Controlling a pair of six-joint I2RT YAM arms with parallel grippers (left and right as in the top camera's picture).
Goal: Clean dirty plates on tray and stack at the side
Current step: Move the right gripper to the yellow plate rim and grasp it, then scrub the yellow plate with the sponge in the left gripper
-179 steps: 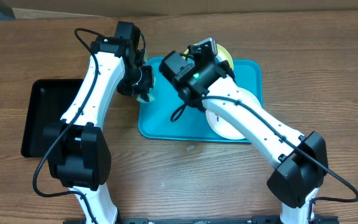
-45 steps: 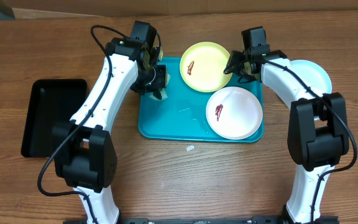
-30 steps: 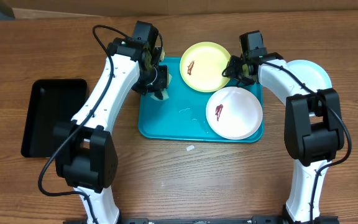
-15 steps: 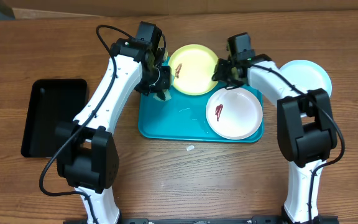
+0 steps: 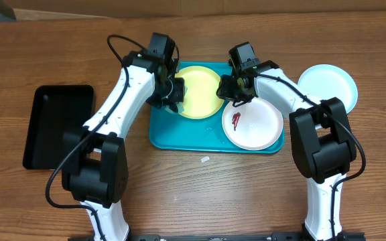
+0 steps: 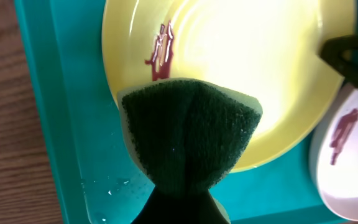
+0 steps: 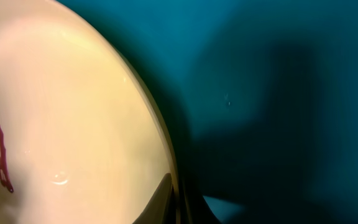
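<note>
The pale yellow-green plate [image 5: 200, 92] lies on the back left of the turquoise tray [image 5: 179, 137]. In the left wrist view it [image 6: 241, 62] carries a red-brown smear [image 6: 160, 53]. My left gripper [image 5: 169, 94] is shut on a dark green sponge [image 6: 188, 134] that sits over the plate's left edge. My right gripper [image 5: 232, 90] is shut on the plate's right rim [image 7: 166, 162], one finger above and one below. The plain white plate [image 5: 253, 124] with a red smear [image 5: 236, 121] lies on the tray's right half. The blue-rimmed white plate [image 5: 328, 86] lies on the table right of the tray, with no smear showing.
A black rectangular tray [image 5: 53, 126] lies on the wooden table at the far left. A small white scrap [image 5: 205, 159] lies in front of the turquoise tray. Water drops [image 6: 107, 186] sit on the tray near the sponge.
My right gripper has pulled the yellow-green plate left and forward, from the tray's back edge onto its back left part. My left gripper with the sponge now overlaps the plate's left edge.
</note>
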